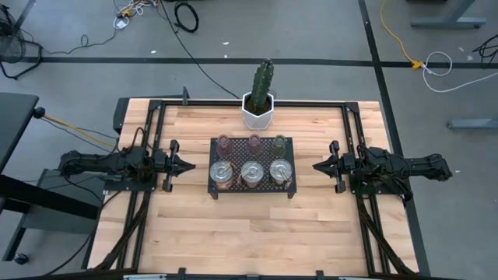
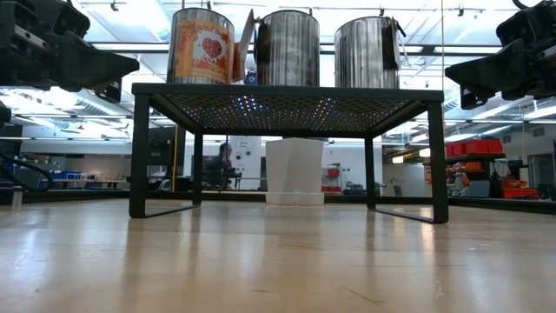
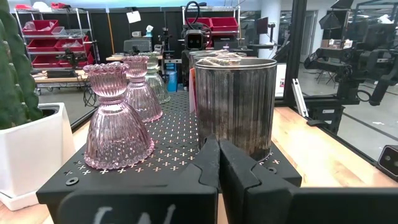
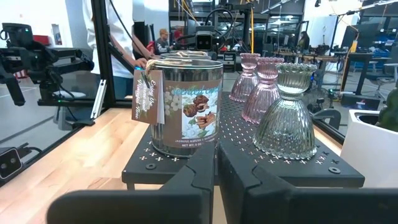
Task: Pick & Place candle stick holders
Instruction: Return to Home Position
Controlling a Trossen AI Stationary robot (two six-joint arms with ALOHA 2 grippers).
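Six candle stick holders stand on their bases on a raised black mesh tray point(image 1: 251, 187) at the table's middle. Three shiny silver metal ones point(image 1: 251, 173) fill the near row, three tinted glass cups point(image 1: 254, 141) the far row. My left gripper point(image 1: 189, 165) is shut and level, left of the tray, pointing at it. In its wrist view the shut fingers point(image 3: 218, 163) face a silver holder point(image 3: 236, 106) and a pink glass cup point(image 3: 118, 118). My right gripper point(image 1: 317, 166) is shut and level to the tray's right, facing a labelled silver holder point(image 4: 186, 112) and a clear greenish cup point(image 4: 287, 112).
A white hexagonal pot with a cactus point(image 1: 259, 107) stands just behind the tray at the far edge. Black rails point(image 1: 148, 210) run along the table's left and right sides. Bare wood point(image 1: 249, 233) lies between the tray and the near edge.
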